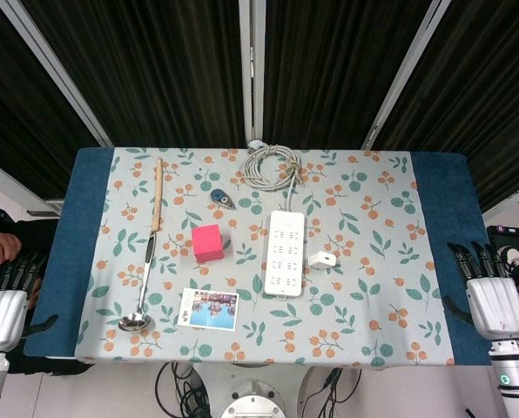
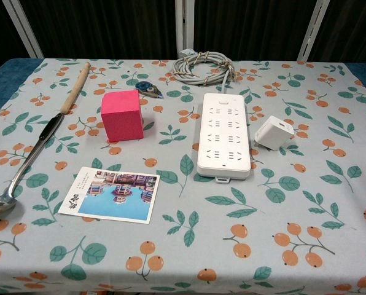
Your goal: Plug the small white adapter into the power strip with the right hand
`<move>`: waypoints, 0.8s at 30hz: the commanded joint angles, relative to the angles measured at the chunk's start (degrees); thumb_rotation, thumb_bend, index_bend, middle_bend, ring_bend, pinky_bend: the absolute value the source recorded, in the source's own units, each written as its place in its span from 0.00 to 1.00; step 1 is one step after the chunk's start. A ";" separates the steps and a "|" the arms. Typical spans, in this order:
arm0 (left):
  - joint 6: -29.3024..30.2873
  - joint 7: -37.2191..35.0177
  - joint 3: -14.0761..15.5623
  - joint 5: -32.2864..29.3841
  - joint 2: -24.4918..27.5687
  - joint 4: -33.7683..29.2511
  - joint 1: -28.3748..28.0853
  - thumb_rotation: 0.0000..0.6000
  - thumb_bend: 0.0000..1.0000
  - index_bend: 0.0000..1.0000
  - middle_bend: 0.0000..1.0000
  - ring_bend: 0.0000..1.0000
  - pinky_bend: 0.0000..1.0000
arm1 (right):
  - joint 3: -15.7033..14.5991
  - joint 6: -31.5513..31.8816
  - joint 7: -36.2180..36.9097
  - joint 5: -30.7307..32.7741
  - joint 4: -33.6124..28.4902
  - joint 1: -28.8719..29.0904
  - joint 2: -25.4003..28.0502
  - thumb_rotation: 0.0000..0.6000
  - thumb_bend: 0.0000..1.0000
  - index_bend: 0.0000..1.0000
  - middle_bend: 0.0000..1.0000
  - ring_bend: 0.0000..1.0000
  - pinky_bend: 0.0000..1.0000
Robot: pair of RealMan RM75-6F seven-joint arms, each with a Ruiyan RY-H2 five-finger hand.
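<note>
The small white adapter (image 1: 322, 259) (image 2: 273, 133) lies on the floral cloth just right of the white power strip (image 1: 285, 251) (image 2: 224, 134), close to it but apart. The strip lies lengthwise with its grey cable coiled (image 1: 271, 165) (image 2: 201, 67) at the far edge. My right hand (image 1: 490, 292) rests off the table's right edge, fingers extended and apart, holding nothing, well away from the adapter. My left hand (image 1: 4, 296) sits off the left edge, fingers likewise spread and empty. Neither hand shows in the chest view.
A pink cube (image 1: 208, 242) (image 2: 121, 115) stands left of the strip. A photo card (image 1: 209, 309) (image 2: 112, 193) lies near the front edge. A long ladle (image 1: 148, 252) (image 2: 38, 144) runs down the left side. A small blue tape dispenser (image 1: 222, 199) (image 2: 149, 89) sits behind the cube.
</note>
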 commanded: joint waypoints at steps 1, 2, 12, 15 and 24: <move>-0.12 -0.08 -0.02 -0.19 -0.17 0.10 0.03 1.00 0.00 0.02 0.00 0.00 0.00 | 0.01 -0.40 -0.08 0.30 -0.12 0.20 -0.08 1.00 0.16 0.00 0.14 0.00 0.04; -0.06 -0.17 -0.06 -0.20 -0.28 0.23 0.04 1.00 0.00 0.02 0.00 0.00 0.00 | 0.00 -0.54 -0.15 0.40 -0.16 0.26 -0.10 1.00 0.16 0.00 0.14 0.00 0.04; 0.78 -0.44 -0.28 0.55 -0.61 0.52 0.07 1.00 0.00 0.02 0.00 0.00 0.00 | -0.24 -2.25 0.33 0.31 -1.01 1.26 -0.34 1.00 0.16 0.03 0.16 0.00 0.08; 0.91 -0.61 -0.26 0.83 -0.78 0.65 0.06 1.00 0.00 0.02 0.00 0.00 0.00 | 0.29 -4.44 0.40 1.21 -1.61 2.69 -1.32 1.00 0.16 0.06 0.19 0.00 0.12; 1.04 -0.96 -0.20 1.63 -1.09 1.21 -0.17 1.00 0.00 0.02 0.00 0.00 0.00 | 4.40 -14.27 -0.84 8.82 -0.80 10.00 -9.53 1.00 0.16 0.13 0.23 0.00 0.17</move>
